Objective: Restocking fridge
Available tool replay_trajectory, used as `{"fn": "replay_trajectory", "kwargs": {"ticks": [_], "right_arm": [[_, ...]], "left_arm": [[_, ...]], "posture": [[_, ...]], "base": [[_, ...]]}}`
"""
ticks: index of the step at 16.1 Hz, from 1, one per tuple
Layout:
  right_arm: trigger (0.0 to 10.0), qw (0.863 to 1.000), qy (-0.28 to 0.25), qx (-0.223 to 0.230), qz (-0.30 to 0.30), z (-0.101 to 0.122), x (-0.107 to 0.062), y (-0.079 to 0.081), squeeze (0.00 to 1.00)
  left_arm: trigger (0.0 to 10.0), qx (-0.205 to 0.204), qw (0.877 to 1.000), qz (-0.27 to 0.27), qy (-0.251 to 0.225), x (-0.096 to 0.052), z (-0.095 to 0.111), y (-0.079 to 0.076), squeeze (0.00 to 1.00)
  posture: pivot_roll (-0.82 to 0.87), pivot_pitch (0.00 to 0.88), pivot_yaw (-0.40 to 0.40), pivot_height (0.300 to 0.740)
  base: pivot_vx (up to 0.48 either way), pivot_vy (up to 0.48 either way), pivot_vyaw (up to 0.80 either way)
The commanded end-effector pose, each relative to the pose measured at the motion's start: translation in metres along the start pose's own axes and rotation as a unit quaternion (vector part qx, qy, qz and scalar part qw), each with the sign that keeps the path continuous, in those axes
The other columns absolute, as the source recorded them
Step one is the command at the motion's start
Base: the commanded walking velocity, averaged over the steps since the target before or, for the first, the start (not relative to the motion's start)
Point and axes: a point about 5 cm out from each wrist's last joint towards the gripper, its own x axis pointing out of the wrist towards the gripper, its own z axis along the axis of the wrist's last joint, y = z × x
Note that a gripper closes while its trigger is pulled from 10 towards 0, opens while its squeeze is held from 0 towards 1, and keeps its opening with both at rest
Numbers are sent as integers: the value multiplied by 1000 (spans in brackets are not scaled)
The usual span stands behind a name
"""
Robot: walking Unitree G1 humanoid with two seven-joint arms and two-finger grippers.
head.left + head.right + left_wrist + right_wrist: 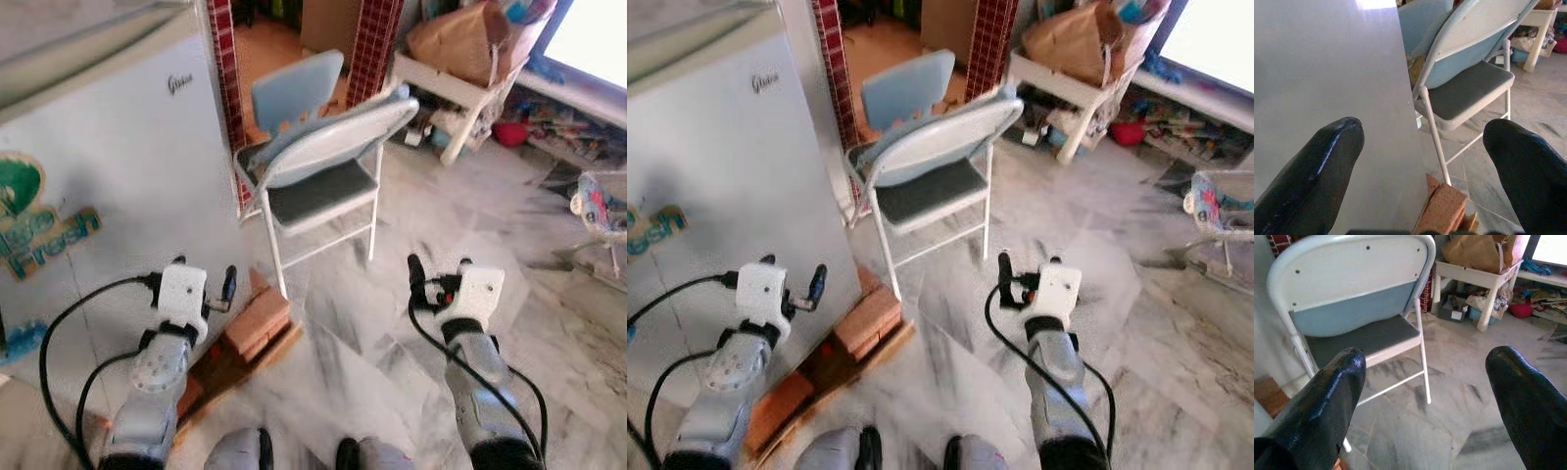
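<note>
both grippers ride raised and empty before the robot. the left gripper has its fingers spread wide, held just beside the white front door of the fridge without touching it. the right gripper is likewise wide open, out over bare marble floor and holding nothing. the fridge stands at the robot's left, door closed, a green "fresh" sticker on its face; its base rests on bricks and a wooden board. just beyond the fridge corner, a white folding chair with a grey seat blocks the way ahead, a second pale blue chair behind it. open floor stretches ahead to the right. further off, a white table carries a brown paper bag, with clutter beneath and along the far wall.
</note>
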Motion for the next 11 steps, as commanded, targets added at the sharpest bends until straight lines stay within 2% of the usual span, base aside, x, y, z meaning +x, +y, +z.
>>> {"fn": "replay_trajectory", "kwargs": {"ticks": [1,8,11], "right_arm": [[10000,1000,1,-4,-6,-1,0,-4,0],[10000,1000,3,-6,-4,-2,0,-4,0],[10000,1000,3,-6,-4,-2,0,-4,0]], "left_arm": [[10000,5,1000,-3,3,-1,0,-1,0],[10000,5,1000,-3,3,-1,-1,-2,0],[10000,8,1000,-4,3,-2,-1,-3,0]], "posture": [[108,65,-33,740],[108,63,-36,740],[107,62,-36,740]], "base": [[-266,0,0],[-260,0,0],[0,0,0]]}}
